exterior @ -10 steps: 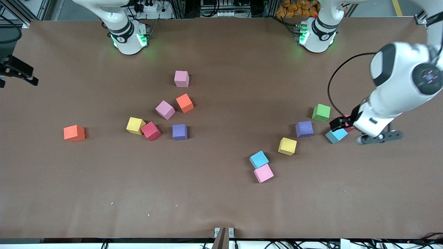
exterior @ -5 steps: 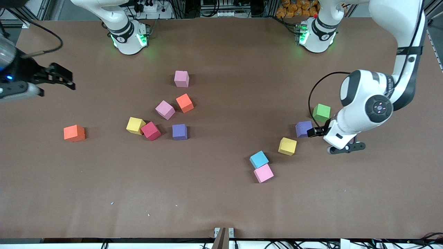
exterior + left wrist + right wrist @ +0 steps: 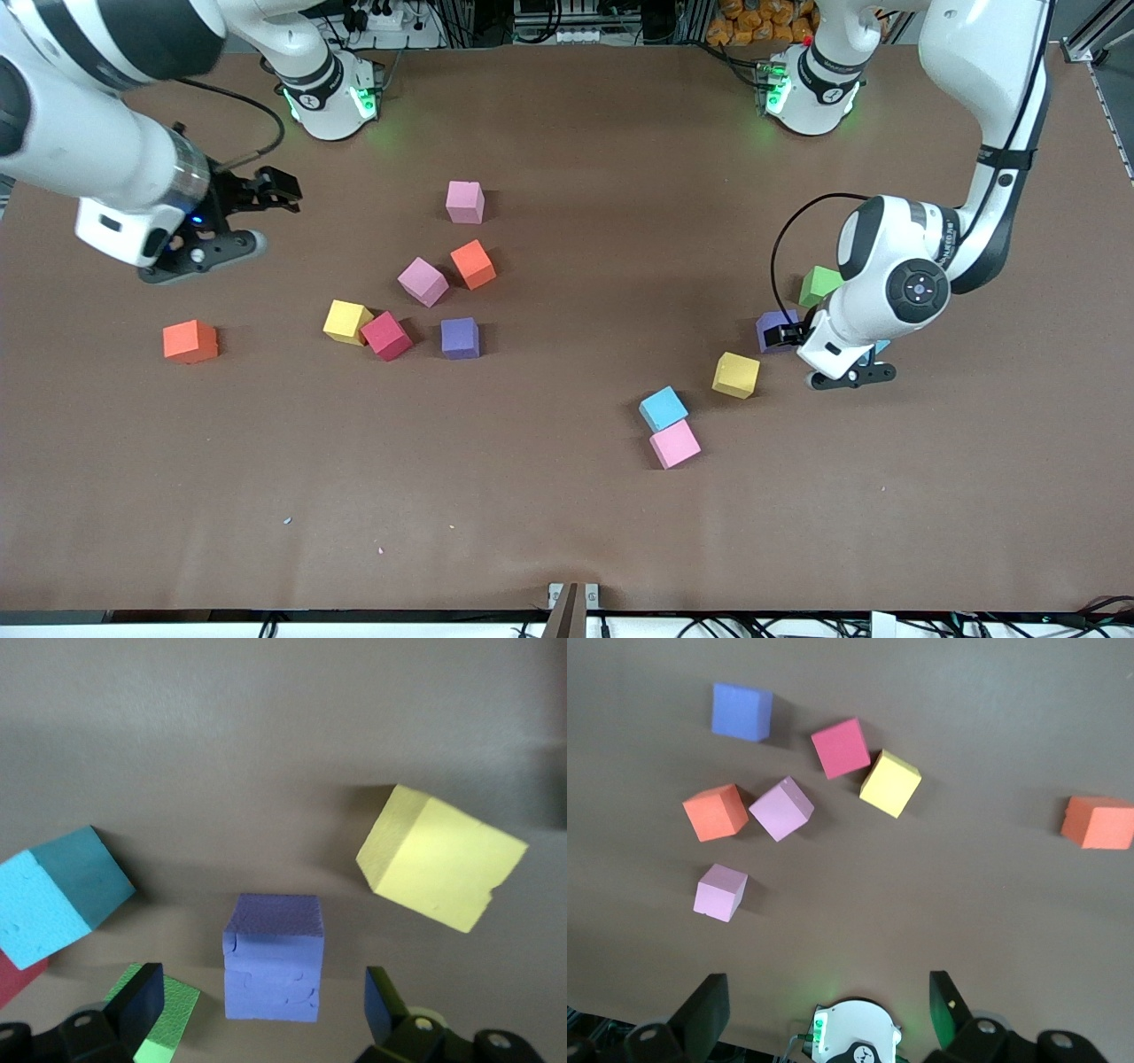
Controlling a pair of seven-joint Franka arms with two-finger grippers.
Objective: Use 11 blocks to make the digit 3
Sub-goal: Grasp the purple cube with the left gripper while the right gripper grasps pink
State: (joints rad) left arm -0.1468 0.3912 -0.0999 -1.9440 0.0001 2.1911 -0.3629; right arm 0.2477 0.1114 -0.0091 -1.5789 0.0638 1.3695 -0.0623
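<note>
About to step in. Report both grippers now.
Left gripper: open, empty, over the purple block.
Right gripper: open, empty, over bare table.

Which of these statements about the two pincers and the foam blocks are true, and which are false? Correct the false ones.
1. The left pincer stands open above the purple block. True.
2. The right pincer holds an orange block. False: it is open and empty, up over bare table.
3. The light blue block touches a pink block. True.
4. The lone orange block lies toward the left arm's end of the table. False: it lies toward the right arm's end.
5. A yellow block sits beside the red block. True.
</note>
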